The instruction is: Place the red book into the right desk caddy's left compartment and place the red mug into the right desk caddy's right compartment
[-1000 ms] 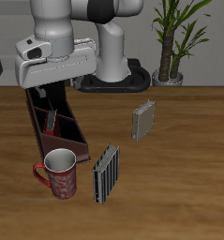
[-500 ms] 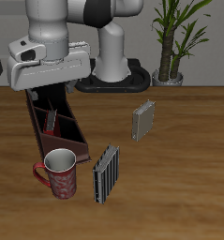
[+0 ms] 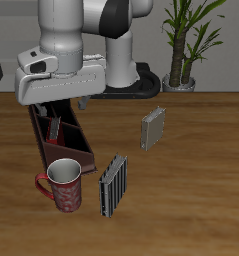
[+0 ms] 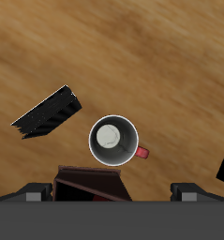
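The red mug stands upright on the table, just in front of the near end of the right desk caddy. In the wrist view the red mug shows its white inside and its red handle. The red book stands inside the caddy, in the large front compartment, nearest the mug. My gripper hangs above the caddy's back half. It is open and holds nothing. In the wrist view the gripper has its fingertips wide apart over the caddy's rim.
A grey-striped book stands beside the mug, also seen as the grey-striped book. A plain light grey book stands farther back toward the middle of the table. A potted plant is at the back.
The hand has come a little lower and nearer the table's front over the caddy. The mug, the books and the caddy have not moved.
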Controlling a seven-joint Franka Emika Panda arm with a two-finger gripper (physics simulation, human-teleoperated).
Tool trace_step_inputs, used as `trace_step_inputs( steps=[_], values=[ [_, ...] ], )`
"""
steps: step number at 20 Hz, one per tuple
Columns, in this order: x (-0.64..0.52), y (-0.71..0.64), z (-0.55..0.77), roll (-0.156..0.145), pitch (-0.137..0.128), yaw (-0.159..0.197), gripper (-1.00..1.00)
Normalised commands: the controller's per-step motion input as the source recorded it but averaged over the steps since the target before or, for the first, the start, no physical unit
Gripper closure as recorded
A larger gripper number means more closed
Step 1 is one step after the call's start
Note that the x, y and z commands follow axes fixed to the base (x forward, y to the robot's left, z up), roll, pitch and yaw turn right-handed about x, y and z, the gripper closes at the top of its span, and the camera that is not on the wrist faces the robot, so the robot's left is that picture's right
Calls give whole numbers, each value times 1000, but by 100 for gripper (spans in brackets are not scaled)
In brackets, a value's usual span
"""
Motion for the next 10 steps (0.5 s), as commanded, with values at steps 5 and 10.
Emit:
trace_step_inputs(
  steps=[5,10],
  values=[
    [112,193,-279,16,37,25,-100],
    [114,238,-394,29,38,55,-100]
  ],
)
